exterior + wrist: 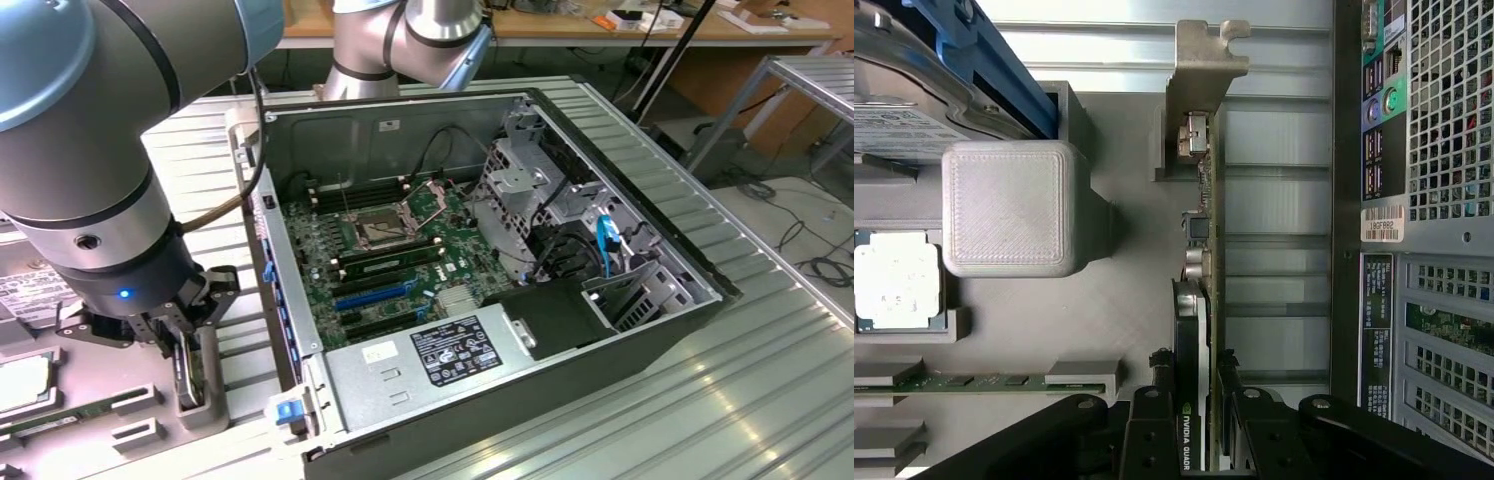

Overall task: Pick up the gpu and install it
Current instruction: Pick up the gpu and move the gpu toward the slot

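Gripping: the gripper (pixel 1196 405) has narrowed onto the gpu (pixel 1207 250), with one finger (pixel 1154 420) against each face of the card at the end away from the bracket (pixel 1204 70).
Gpu position: it stands on its long edge in a slot of the grey parts tray (pixel 1124 300), with its silver bracket end just beside the rear panel of the computer case (pixel 1444 110).
Lift: not yet, by the look of it; the card appears seated in its holder.
Case: it lies open on its side with the motherboard (pixel 387 240) exposed and the blue expansion slots (pixel 374 295) bare.
Done: the approach and the grasp, as I read it.
Left: raising the card, carrying it over to the case and seating it in a slot.
Progress: early, with the pick barely underway and the install untouched.
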Robot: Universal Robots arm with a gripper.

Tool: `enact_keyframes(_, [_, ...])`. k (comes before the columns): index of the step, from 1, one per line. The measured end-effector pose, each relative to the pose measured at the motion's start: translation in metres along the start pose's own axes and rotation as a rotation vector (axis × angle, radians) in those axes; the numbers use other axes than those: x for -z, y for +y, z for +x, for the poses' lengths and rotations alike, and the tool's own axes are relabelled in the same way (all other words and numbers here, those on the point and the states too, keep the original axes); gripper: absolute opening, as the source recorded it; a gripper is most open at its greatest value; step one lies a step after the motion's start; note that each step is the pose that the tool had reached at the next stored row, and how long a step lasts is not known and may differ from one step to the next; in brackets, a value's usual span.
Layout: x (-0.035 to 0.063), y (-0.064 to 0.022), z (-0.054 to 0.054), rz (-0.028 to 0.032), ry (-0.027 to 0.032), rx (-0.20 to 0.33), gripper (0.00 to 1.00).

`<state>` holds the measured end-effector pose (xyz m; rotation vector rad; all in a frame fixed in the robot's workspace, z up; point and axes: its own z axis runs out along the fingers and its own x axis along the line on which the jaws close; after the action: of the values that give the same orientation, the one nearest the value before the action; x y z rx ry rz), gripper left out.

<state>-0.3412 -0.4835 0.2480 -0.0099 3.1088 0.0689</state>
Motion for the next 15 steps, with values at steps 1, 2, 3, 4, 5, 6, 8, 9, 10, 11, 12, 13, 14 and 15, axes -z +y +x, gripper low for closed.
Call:
enact_keyframes(1, [0.0000,0.0000,0.0000,0.0000,0.0000,0.000,0.27])
enact_keyframes(2, [0.0000,0.0000,0.0000,0.0000,0.0000,0.000,0.27])
enact_keyframes(3, [0.0000,0.0000,0.0000,0.0000,0.0000,0.000,0.27])
enact_keyframes(4, [0.0000,0.0000,0.0000,0.0000,0.0000,0.000,0.27])
enact_keyframes(5, [0.0000,0.0000,0.0000,0.0000,0.0000,0.000,0.27])
enact_keyframes(6, [0.0000,0.0000,0.0000,0.0000,0.0000,0.000,0.27])
enact_keyframes(8, [0.0000,0.0000,0.0000,0.0000,-0.0001,0.000,0.27])
enact_keyframes(9, [0.0000,0.0000,0.0000,0.0000,0.0000,0.000,0.27])
enact_keyframes(10, [0.0000,0.0000,0.0000,0.0000,0.0000,0.000,0.27])
enact_keyframes(11, [0.0000,0.0000,0.0000,0.0000,0.0000,0.000,0.27])
enact_keyframes(12, [0.0000,0.0000,0.0000,0.0000,0.0000,0.000,0.27])
enact_keyframes(13, [0.0000,0.0000,0.0000,0.0000,0.0000,0.000,0.27])
enact_keyframes(14, [0.0000,0.0000,0.0000,0.0000,0.0000,0.000,0.27])
enact_keyframes(15, [0.0000,0.0000,0.0000,-0.0001,-0.0001,0.000,0.27])
